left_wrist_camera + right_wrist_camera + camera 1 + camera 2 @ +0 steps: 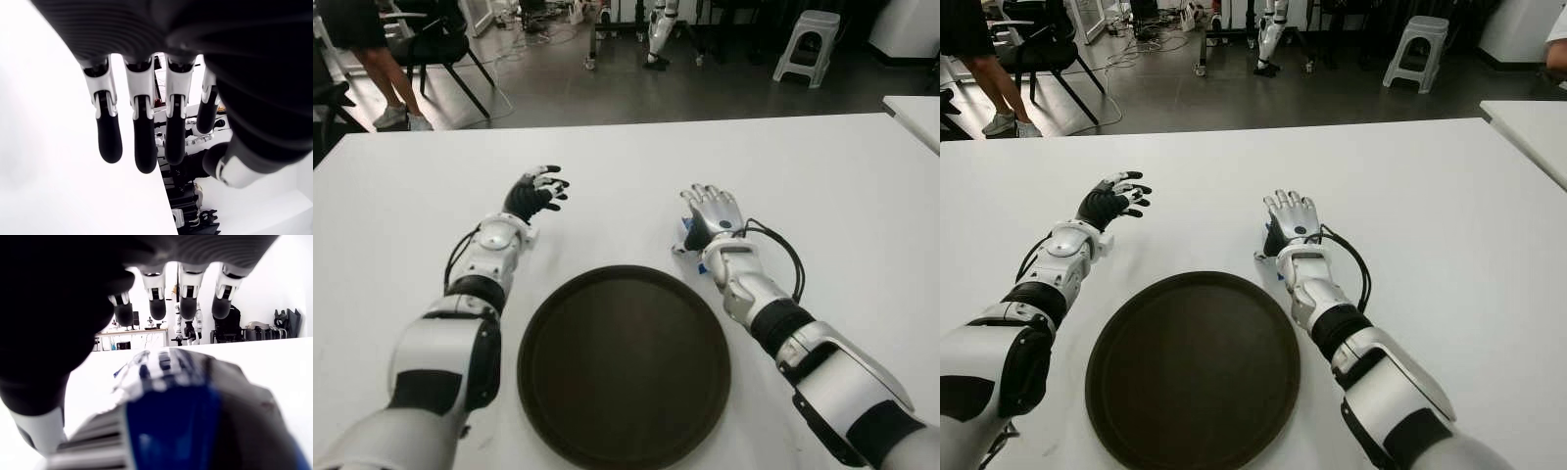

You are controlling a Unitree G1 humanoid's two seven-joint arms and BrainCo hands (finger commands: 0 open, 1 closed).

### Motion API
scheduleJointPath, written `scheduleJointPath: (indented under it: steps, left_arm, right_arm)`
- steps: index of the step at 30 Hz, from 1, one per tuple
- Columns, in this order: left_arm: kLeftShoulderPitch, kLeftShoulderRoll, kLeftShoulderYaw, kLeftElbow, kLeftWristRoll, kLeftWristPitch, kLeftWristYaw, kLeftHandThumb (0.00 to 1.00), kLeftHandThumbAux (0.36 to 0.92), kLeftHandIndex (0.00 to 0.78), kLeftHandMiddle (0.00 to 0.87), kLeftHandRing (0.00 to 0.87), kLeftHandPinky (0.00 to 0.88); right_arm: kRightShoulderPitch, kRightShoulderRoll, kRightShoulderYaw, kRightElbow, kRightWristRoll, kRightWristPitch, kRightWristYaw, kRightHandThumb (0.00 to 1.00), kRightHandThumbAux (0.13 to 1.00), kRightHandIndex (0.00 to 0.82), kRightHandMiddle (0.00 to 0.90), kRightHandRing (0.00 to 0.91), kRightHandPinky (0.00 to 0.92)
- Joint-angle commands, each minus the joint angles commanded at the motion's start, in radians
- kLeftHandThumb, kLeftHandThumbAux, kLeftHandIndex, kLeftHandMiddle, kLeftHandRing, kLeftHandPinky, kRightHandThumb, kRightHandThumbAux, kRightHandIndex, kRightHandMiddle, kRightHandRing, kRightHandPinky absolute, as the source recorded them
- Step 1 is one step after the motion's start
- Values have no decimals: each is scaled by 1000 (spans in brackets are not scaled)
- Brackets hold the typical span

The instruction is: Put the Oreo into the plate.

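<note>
The blue-and-white Oreo packet (689, 233) is mostly covered by the right robot hand (712, 213); in the eye views only blue slivers show beside its palm. In the right wrist view the packet fills the foreground, blurred, its print unreadable. Whether the fingers (157, 308) touch the packet cannot be told. The round dark brown plate (623, 363), nearer the robot than both robot hands, has its near rim cut at the frame's bottom edge. A person (374, 59) beyond the white counter (822, 176) is cut off above the legs.
</note>
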Motion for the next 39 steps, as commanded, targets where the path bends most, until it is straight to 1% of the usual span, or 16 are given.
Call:
scheduleJointPath:
  steps: [5, 9, 18, 24, 26, 33, 35, 37, 39]
  left_arm:
    - [0, 0, -1, 0, -1, 1, 0, 123, 662, 213, 346, 364, 410]
    - [0, 0, 1, 0, -3, 0, -4, 124, 650, 206, 342, 364, 406]
    - [1, 0, 3, -2, -8, -3, -5, 136, 656, 207, 342, 366, 409]
    - [1, 2, 1, -1, -5, -1, -5, 128, 672, 207, 334, 353, 394]
    - [1, 3, 1, -1, -5, -1, -6, 126, 675, 207, 335, 356, 401]
    - [2, 2, 3, -2, -7, -5, -6, 129, 675, 212, 343, 369, 417]
    - [2, 2, 4, -2, -7, -5, -5, 131, 678, 212, 342, 364, 408]
    - [2, 2, 2, -2, -5, -4, -2, 129, 680, 211, 340, 358, 400]
    - [2, 3, 1, -2, -4, -3, -2, 126, 683, 211, 339, 357, 400]
  right_arm:
    - [7, -9, -1, -21, 3, -2, 4, 0, 721, 0, 0, 0, 0]
    - [16, -19, 0, -55, 1, 11, 24, 0, 727, 0, 0, 0, 0]
    - [82, -59, 3, -192, -14, 73, 65, 0, 729, 0, 0, 0, 0]
    - [106, -73, 2, -251, -21, 99, 86, 0, 734, 0, 0, 0, 0]
    - [111, -79, 2, -269, -24, 104, 95, 0, 736, 0, 0, 0, 0]
    - [122, -90, 1, -300, -35, 108, 114, 0, 734, 0, 0, 0, 0]
    - [124, -92, 1, -305, -38, 107, 118, 0, 731, 0, 0, 0, 0]
    - [132, -102, -5, -318, -35, 99, 123, 0, 729, 0, 0, 0, 0]
    - [134, -102, -8, -321, -33, 97, 125, 0, 728, 0, 0, 0, 0]
